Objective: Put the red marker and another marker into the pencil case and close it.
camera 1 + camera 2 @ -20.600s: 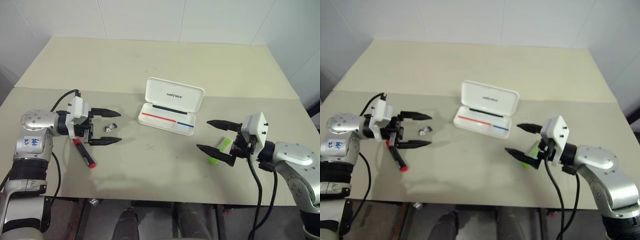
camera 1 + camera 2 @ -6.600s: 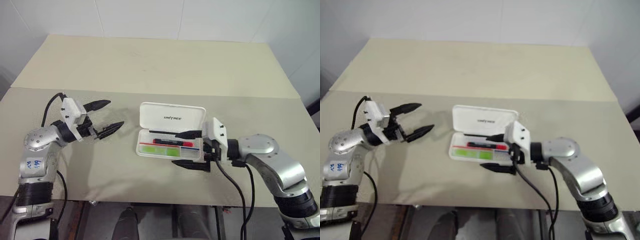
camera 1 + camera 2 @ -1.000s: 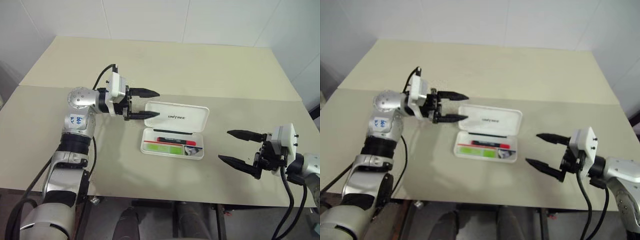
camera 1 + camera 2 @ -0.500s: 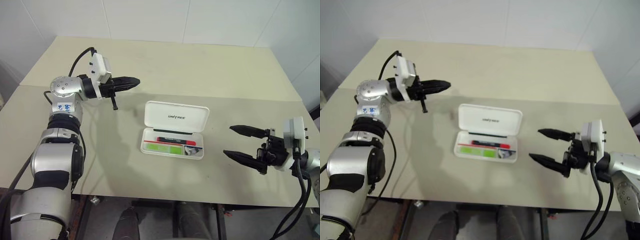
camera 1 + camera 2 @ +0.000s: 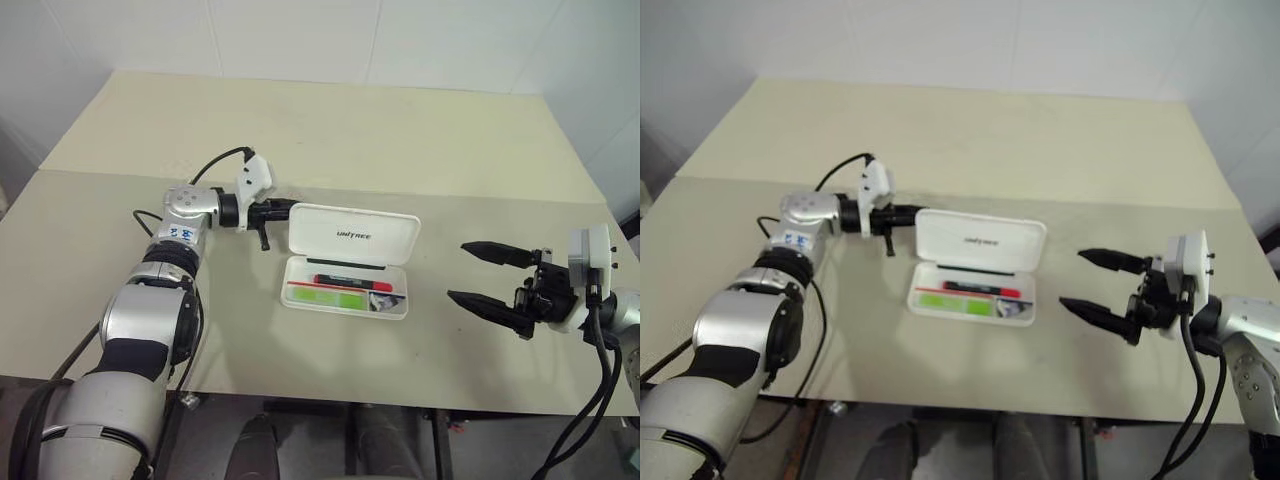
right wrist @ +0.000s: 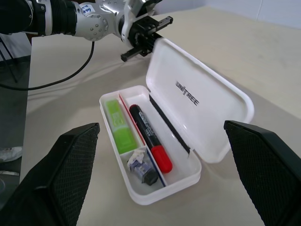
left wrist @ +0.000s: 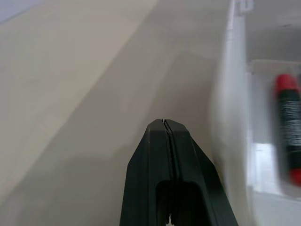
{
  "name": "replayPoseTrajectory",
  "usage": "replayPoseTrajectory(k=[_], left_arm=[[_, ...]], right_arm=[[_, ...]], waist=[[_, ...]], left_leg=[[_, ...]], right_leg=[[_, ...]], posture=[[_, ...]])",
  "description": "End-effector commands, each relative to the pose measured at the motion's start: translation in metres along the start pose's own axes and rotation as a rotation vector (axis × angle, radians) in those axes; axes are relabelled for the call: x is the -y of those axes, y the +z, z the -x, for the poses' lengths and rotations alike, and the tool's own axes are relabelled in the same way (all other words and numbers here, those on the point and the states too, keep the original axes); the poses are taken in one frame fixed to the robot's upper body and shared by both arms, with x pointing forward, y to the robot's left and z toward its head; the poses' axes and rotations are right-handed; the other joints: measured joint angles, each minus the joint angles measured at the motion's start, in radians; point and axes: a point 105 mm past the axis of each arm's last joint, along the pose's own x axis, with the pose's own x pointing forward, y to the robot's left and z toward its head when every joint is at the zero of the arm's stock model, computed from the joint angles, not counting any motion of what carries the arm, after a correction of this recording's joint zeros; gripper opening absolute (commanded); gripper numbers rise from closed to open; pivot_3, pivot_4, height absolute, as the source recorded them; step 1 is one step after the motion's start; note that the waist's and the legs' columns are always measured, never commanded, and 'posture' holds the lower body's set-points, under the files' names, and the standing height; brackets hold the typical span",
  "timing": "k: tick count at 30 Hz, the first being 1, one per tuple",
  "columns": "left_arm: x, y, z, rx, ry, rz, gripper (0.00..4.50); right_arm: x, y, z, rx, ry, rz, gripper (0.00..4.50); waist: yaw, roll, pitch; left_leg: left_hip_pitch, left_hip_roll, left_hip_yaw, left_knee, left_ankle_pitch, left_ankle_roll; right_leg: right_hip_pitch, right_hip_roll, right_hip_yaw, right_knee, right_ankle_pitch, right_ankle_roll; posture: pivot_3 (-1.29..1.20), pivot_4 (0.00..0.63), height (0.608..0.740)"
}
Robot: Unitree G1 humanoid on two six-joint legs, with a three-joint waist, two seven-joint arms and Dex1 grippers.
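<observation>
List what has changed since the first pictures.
The red marker and green marker have gone from the table into the open case. The left gripper has shut and moved behind the lid's left end. The right gripper stays open, right of the case.

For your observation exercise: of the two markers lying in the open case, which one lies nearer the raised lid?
The red marker, dark-barrelled with a red cap, lies beside the lid of the pencil case; the green marker sits in the outer compartment.
</observation>
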Motion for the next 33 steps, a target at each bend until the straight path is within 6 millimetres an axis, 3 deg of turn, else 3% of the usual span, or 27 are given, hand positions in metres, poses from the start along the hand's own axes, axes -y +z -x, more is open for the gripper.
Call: replayPoseTrajectory(k=[1,7,17,21,28,33], left_arm=[[0.005,0.020,0.006,0.053,-0.113,-0.052,0.04],[0.023,0.018,0.012,0.006,-0.298,-0.099,0.04],[0.058,0.009,-0.015,-0.050,-0.503,-0.239,0.04],[0.071,0.002,-0.018,-0.081,-0.574,-0.287,0.04],[0.075,-0.021,-0.020,-0.228,-0.617,-0.390,0.04],[0.081,-0.028,-0.026,-0.250,-0.650,-0.482,0.04]], right_arm=[[-0.003,0.015,0.006,0.018,0.008,0.045,4.50],[-0.008,0.027,0.012,0.068,0.070,0.001,4.50],[0.013,0.031,0.021,0.017,0.102,0.048,4.50],[0.011,0.027,0.018,0.018,0.105,0.047,4.50],[0.008,0.022,0.016,0.025,0.092,0.043,4.50],[0.004,0.020,0.015,0.029,0.088,0.039,4.50]], waist=[[0.000,0.000,0.000],[0.001,0.000,0.000],[0.001,0.001,0.000],[0.001,0.001,0.000],[0.001,0.001,0.000],[0.001,0.001,0.000]], left_leg=[[0.000,0.000,0.000,0.000,0.000,0.000],[0.000,0.000,0.000,0.000,0.000,0.000],[0.000,0.000,-0.001,0.001,0.000,0.000],[0.000,0.000,-0.001,0.000,0.000,0.000],[0.000,0.000,0.000,0.001,0.000,0.000],[0.001,0.000,0.000,0.005,0.000,0.000]], right_leg=[[0.000,0.000,0.000,0.001,0.000,0.000],[0.000,0.000,0.000,0.001,0.000,0.001],[0.000,0.000,0.000,0.002,0.000,0.002],[-0.001,0.000,0.000,0.003,0.000,0.002],[0.000,0.000,0.000,0.003,-0.001,-0.001],[0.002,0.000,0.000,0.002,-0.008,-0.013]], posture=[[0.00,0.150,0.740],[0.00,0.150,0.740],[0.00,0.150,0.740],[0.00,0.150,0.740],[0.00,0.150,0.740],[0.00,0.150,0.740]])
